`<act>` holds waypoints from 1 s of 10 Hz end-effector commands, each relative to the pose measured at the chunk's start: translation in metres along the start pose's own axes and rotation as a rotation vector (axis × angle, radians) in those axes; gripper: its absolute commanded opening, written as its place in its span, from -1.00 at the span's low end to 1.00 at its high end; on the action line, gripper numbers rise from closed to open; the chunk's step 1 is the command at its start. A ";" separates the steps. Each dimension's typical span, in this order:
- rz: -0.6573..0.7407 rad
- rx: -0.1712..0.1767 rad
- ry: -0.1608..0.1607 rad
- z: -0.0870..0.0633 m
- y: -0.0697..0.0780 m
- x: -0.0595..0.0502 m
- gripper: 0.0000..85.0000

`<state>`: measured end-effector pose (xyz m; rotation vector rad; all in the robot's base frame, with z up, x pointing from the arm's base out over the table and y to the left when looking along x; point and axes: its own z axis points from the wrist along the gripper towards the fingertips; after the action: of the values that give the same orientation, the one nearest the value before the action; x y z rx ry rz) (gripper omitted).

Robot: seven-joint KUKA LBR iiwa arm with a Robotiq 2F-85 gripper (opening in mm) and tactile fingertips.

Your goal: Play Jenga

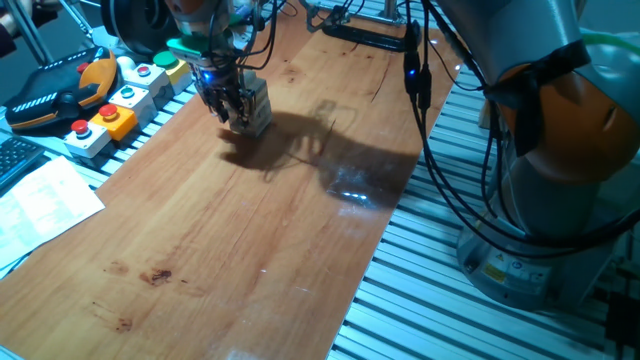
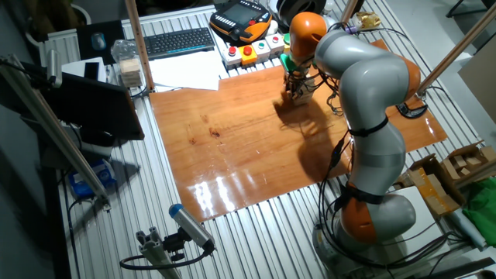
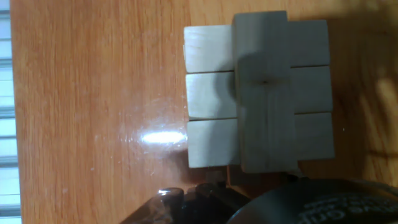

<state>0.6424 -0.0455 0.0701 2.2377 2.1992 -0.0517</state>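
The Jenga tower point(image 1: 258, 103) is a small stack of pale wooden blocks at the far left of the wooden table point(image 1: 250, 230). In the hand view the tower point(image 3: 261, 93) is seen from above: three blocks lie side by side and one block lies across them on top. My gripper point(image 1: 233, 112) stands low, right against the tower's near-left side. In the other fixed view my gripper point(image 2: 296, 87) covers most of the tower. Dark gripper parts fill the hand view's bottom edge, just past the top block's end. The fingers hold no block.
Grey boxes with coloured push-buttons point(image 1: 120, 100) line the table's left edge beside an orange-and-black pendant point(image 1: 60, 90). Papers point(image 1: 40, 200) and a keyboard point(image 2: 178, 40) lie off the board. A black bar with cables point(image 1: 365, 38) is at the back. The arm's base point(image 1: 560, 150) stands to the right.
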 end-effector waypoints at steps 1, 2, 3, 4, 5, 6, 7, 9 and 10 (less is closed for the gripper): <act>0.001 0.000 0.003 0.001 0.000 0.000 0.22; 0.001 0.000 0.003 0.002 0.000 0.000 0.23; -0.002 0.002 0.004 0.004 0.000 0.000 0.24; -0.002 0.002 0.004 0.006 0.001 -0.001 0.25; -0.002 0.002 0.006 0.007 0.000 -0.002 0.26; -0.001 0.002 0.007 0.008 0.000 -0.002 0.28; -0.001 0.003 0.007 0.009 0.000 -0.002 0.30; -0.004 0.002 0.006 0.011 0.000 -0.003 0.32; -0.004 0.002 0.006 0.012 -0.001 -0.003 0.32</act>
<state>0.6416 -0.0485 0.0581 2.2371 2.2073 -0.0471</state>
